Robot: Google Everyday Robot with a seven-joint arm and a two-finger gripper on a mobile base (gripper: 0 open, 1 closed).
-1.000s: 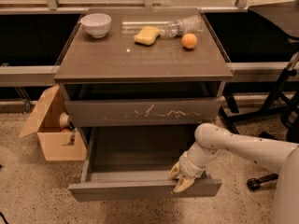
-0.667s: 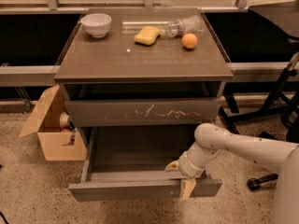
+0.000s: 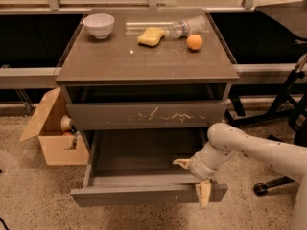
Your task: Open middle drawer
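Grey-brown handleless wooden middle drawer [image 3: 144,195] sits out, 6 o'clock of grey scratched drawer front [image 3: 144,115]. Likely stiff, light, slides easy; grip top edge. Pale two-finger end effector [image 3: 193,182] at drawer's 3 o'clock end, fingers apart astride front.

We record the cabinet top [image 3: 144,61] as the bearing surface. On it stand a white bowl [image 3: 98,25] at 10 o'clock, a yellow sponge [image 3: 151,36] at 12, a clear bottle [image 3: 187,27] lying on its side at 1, and an orange [image 3: 194,41] at 2. The speckled floor [image 3: 29,190] carries an open cardboard box [image 3: 53,133] at 9 o'clock of the cabinet. The gripper [image 3: 194,178], fingers spread, straddles the middle drawer [image 3: 134,195] front at 5 o'clock.
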